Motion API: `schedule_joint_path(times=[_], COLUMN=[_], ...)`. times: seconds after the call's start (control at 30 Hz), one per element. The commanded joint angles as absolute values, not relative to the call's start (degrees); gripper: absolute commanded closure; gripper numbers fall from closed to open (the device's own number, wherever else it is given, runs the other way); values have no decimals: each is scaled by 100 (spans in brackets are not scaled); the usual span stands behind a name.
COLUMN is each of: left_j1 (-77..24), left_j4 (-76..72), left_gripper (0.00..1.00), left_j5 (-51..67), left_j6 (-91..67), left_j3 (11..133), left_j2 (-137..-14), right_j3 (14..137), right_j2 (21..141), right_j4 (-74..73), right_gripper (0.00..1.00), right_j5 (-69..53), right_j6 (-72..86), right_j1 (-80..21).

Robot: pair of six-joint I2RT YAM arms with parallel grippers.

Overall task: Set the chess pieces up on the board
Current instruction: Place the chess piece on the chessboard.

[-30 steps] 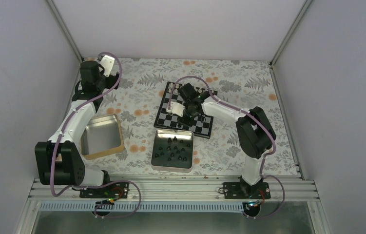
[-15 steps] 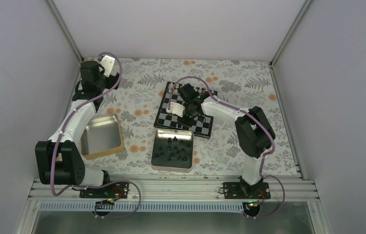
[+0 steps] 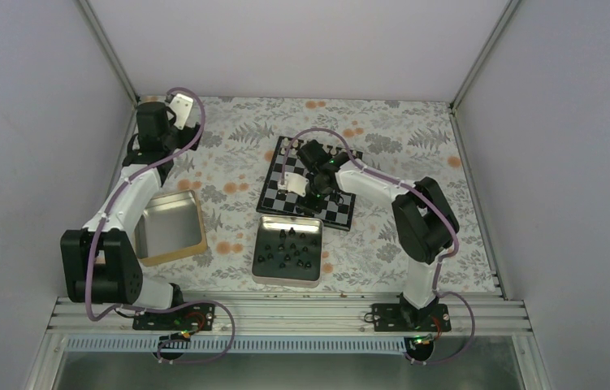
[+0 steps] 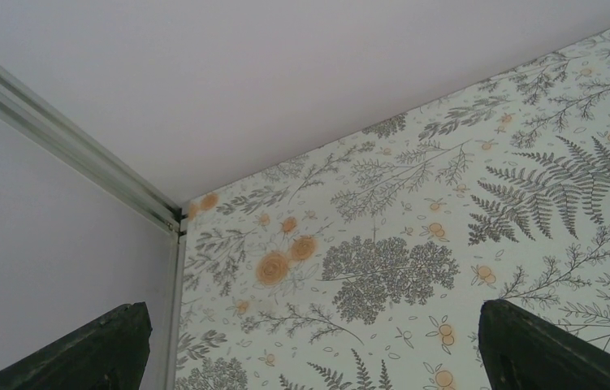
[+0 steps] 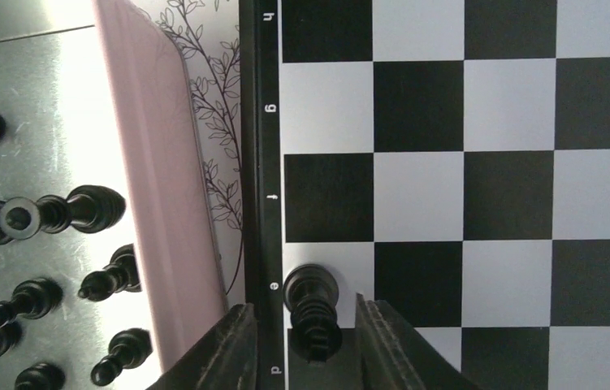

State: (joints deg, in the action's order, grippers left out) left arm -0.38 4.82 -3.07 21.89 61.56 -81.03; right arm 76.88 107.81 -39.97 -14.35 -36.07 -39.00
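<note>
The right gripper is narrowly parted around one black chess piece, which stands between its fingertips on an edge square of the board, with slim gaps on either side. Other chess pieces lie beyond its left finger in the silver tin. The left gripper gapes wide, holding nothing.

The chess pieces are black or white, the board black-and-white checked (cloth: grey ferns, orange blooms).

The right tool edges slightly closer to the near side of the board; the left arm shifts a touch.
</note>
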Motion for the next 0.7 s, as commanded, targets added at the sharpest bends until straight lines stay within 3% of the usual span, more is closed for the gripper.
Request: schedule_joint_path(times=[0.0, 0.27, 0.47, 0.67], left_j1=[-1, 0, 179, 480], left_j4=[419, 808, 1541, 2181], left_gripper=[0, 0, 0, 0], left_j5=[-348, -256, -495, -275], left_j6=[2246, 2544, 2616, 2333], left_j3=[6293, 6981, 7956, 8605], left_j2=[-8226, -8782, -9331, -9680], right_j3=[7826, 8924, 9965, 10106], right_j2=[10550, 10357, 10519, 10639], right_j4=[-4218, -5039, -5591, -5702], right_gripper=[64, 53, 52, 52], right_j5=[-1589, -1780, -2184, -2416], right_j6=[-3662, -3714, -3607, -3386], right_j1=[-3934, -3497, -2546, -2094])
